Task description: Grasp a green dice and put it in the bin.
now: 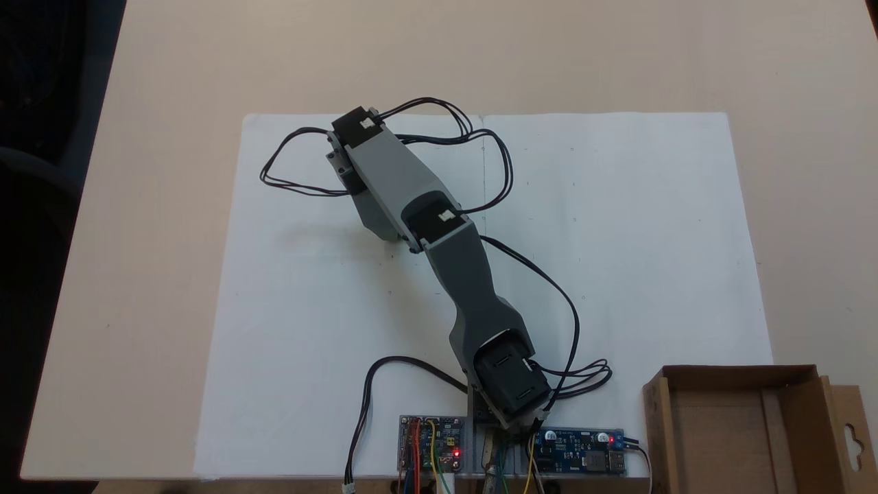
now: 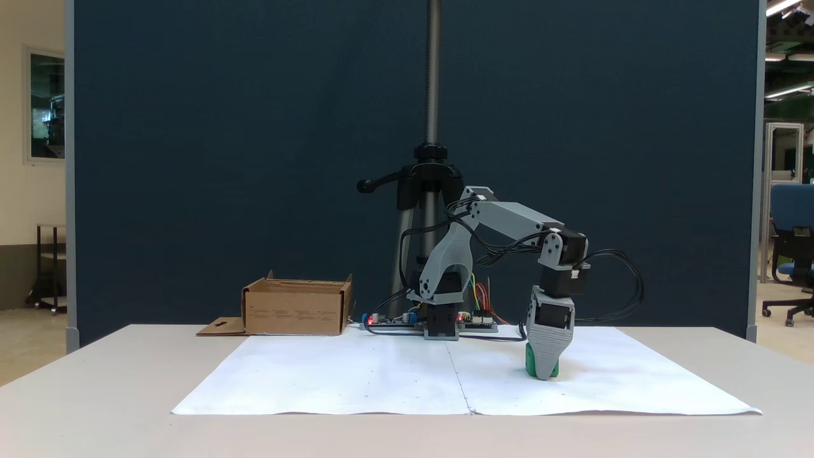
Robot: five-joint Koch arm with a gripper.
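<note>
Dice (image 2: 530, 364) sits on the white sheet (image 2: 356, 381), low at the gripper (image 2: 545, 374) tip, green showing on both sides of the grey jaw in the fixed view from table level. Gripper points straight down, tip at the sheet. One jaw faces the camera and hides the other; gripper is nearly shut, but cannot tell whether it has the dice pinched. Dice looks to rest on the sheet, touching or just behind the jaw.

Arm (image 1: 411, 199) seen from above reaches out from its base (image 1: 507, 391) at the sheet's near edge toward the sheet's far left quarter, covering the dice there. Black cables (image 1: 494, 158) loop around the forearm.

Bin (image 1: 741, 432) stands at the table's near right corner in the view from above, over the sheet's corner, open side up, hang-hole tab flat on the outer side. Well apart from the dice.

Circuit boards (image 1: 432, 449) with red lights lie beside the base along the table (image 1: 171, 274) edge.
</note>
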